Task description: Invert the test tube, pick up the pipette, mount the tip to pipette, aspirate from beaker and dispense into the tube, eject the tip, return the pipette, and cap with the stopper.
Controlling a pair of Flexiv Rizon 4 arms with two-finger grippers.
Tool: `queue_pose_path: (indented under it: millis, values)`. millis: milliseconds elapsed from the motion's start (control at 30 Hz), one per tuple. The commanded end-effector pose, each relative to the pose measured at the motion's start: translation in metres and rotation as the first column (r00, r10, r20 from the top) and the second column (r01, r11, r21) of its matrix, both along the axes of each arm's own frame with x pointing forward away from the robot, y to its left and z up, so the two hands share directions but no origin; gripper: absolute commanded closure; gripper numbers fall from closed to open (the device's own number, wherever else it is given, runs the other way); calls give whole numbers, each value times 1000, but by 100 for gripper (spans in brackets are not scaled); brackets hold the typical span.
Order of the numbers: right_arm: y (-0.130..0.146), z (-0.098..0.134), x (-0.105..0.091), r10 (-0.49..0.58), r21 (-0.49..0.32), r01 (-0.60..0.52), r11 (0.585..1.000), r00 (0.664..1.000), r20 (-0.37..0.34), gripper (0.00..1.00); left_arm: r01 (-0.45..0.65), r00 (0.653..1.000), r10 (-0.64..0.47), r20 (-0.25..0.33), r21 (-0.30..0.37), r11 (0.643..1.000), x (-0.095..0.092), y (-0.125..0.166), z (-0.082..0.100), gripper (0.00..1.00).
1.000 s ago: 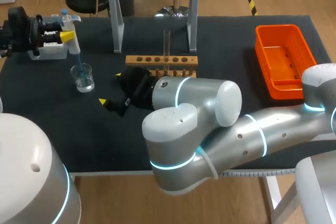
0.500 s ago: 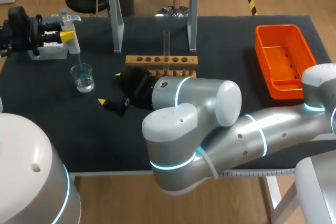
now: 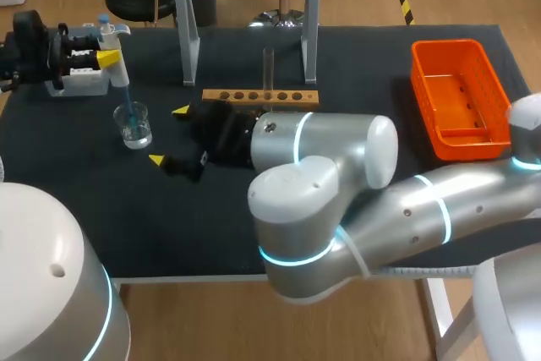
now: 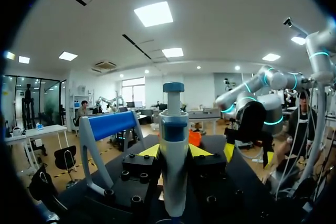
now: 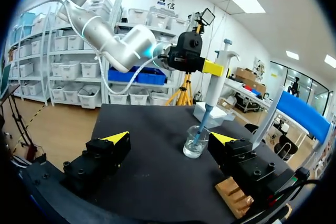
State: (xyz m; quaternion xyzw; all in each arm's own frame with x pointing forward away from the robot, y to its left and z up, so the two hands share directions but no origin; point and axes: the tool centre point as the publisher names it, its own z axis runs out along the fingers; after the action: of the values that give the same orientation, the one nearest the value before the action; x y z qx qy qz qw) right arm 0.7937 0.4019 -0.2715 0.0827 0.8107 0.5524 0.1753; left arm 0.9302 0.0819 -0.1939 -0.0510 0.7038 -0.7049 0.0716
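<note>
- At the desk's (image 3: 363,48) far left, the left end effector (image 4: 174,151) clamps the pipette (image 3: 116,63), its tip (image 5: 202,124) dipped in the beaker (image 3: 135,124).
- Right end effector (image 3: 168,134) hangs wide open, empty, beside the wooden rack (image 3: 260,97) holding the test tube (image 3: 268,69).

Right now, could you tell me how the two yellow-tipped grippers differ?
The left gripper is shut on the white-and-blue pipette, whose tip dips into the clear glass beaker; the right gripper is open and empty. The left sits above the beaker, the right beside the wooden rack. Both have yellow tips.
</note>
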Motion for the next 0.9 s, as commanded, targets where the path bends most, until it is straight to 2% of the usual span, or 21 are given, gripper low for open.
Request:
queue_pose_path:
  millis: [33, 167, 267, 300, 533, 767, 900]
  values:
    - [-29, 10, -1, 262, 31, -260, 965, 961, -85, 0, 2, 1000, -2, -1, 1, 1000, 1, 0, 0, 100]
    - [-33, 23, -6, 355, 31, -353, 935, 931, -87, 0, 2, 1000, -2, -1, 1, 1000, 1, 0, 0, 100]
    - [-34, 35, -12, 456, 71, -452, 889, 887, -75, 0, 2, 1000, -2, -1, 1, 1000, 1, 0, 0, 100]
    - [-35, 40, -14, 463, 61, -459, 886, 883, -79, 0, 2, 1000, -2, -1, 1, 1000, 1, 0, 0, 100]
    - [-37, 73, -28, 608, 92, -603, 792, 793, -40, 0, 2, 1000, -2, -1, 1, 1000, 1, 0, 0, 100]
    - [-35, 103, -31, 721, 137, -714, 687, 692, -10, 0, 2, 1000, -2, -1, 1, 1000, 1, 0, 0, 100]
    - [-31, 118, -32, 783, 161, -772, 615, 623, -7, 0, 2, 1000, -2, -1, 1, 1000, 1, 0, 0, 100]
